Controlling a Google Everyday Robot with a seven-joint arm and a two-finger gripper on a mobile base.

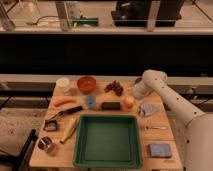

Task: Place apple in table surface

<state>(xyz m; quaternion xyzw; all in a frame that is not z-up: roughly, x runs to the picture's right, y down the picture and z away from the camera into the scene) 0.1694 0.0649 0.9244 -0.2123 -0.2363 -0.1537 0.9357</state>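
The apple (129, 102), small, round and yellow-orange, rests on the light tan table surface (155, 137), right of centre and just behind the green tray. My white arm comes in from the right and bends down over the table's back right part. My gripper (136, 94) is just above and to the right of the apple, very close to it. I cannot tell whether it touches the apple.
A green tray (106, 140) fills the front middle. Behind it lie a red-orange bowl (86, 83), white cup (63, 84), carrot (64, 101), dark grapes (115, 88), grey cup (90, 101) and black block (110, 105). A crumpled grey object (148, 109) and blue sponge (159, 150) are on the right.
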